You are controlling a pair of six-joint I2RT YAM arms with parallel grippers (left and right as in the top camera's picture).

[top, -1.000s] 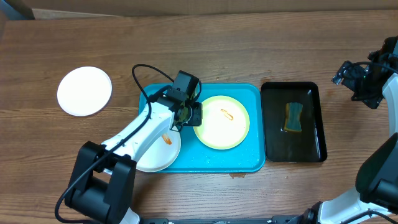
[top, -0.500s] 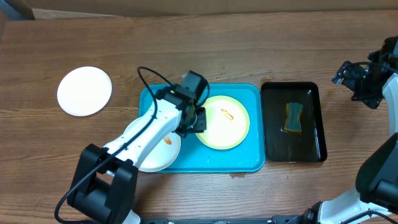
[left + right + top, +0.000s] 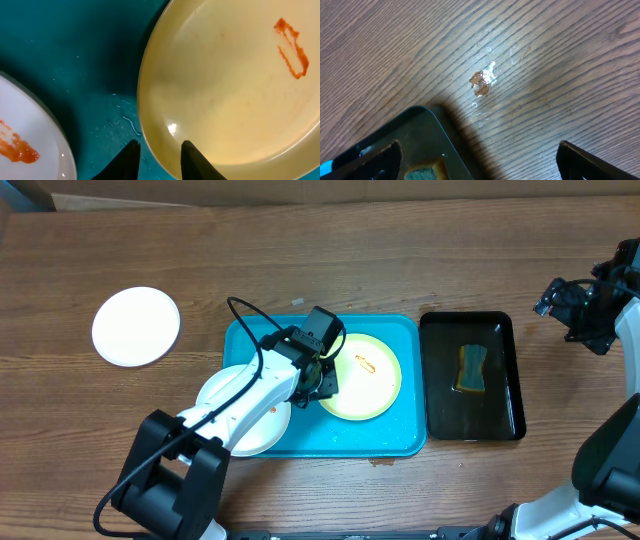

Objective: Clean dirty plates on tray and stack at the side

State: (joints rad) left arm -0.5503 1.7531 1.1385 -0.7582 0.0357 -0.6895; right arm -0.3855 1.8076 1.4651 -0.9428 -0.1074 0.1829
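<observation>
Yellow plate rim sits between left fingers, one outside over tray; gap narrow, cannot tell if clamped

Looking like a robotics lab: cabled left arm and right arm standing at a wood-grain surface, turquoise tray and black tray sitting staged.

A brown wood-grain table lies evenly lit, a tan strip beyond its far edge.
</observation>
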